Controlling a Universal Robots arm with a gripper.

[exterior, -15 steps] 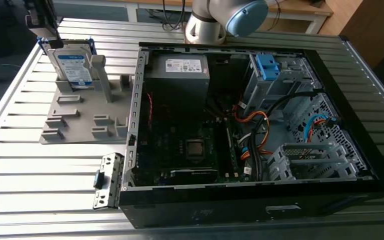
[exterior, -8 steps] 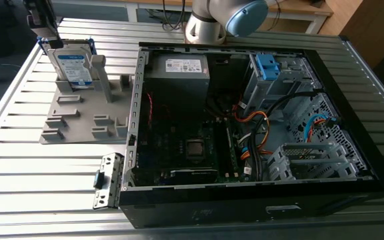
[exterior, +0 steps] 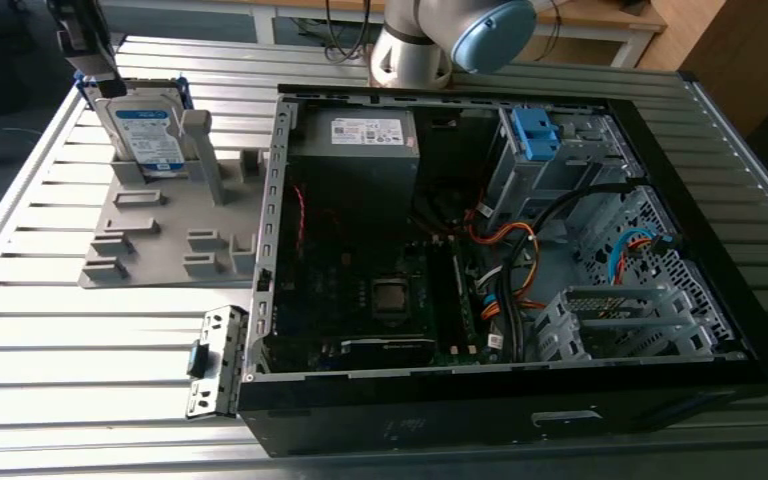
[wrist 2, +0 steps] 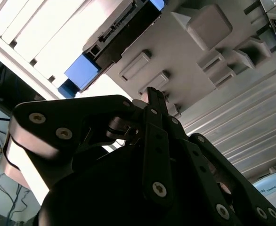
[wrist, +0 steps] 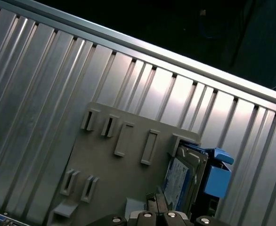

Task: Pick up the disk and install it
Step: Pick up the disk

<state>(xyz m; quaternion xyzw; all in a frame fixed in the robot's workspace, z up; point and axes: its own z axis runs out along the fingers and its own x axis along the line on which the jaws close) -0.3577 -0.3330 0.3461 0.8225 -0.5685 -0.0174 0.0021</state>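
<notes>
Currently flat silver disk [exterior: 145,128] w/ blue plastic rails, upright in grey slotted holder [exterior: 157,236]; tool [exterior: 97,80] above, closed and empty.

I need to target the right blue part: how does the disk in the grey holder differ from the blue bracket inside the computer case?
The disk stands on edge in the grey holder, outside the computer case; the blue bracket sits in a metal cage inside it. The disk's frame holds a silver labelled drive; the blue bracket looks bare. Both have bright blue plastic.
</notes>
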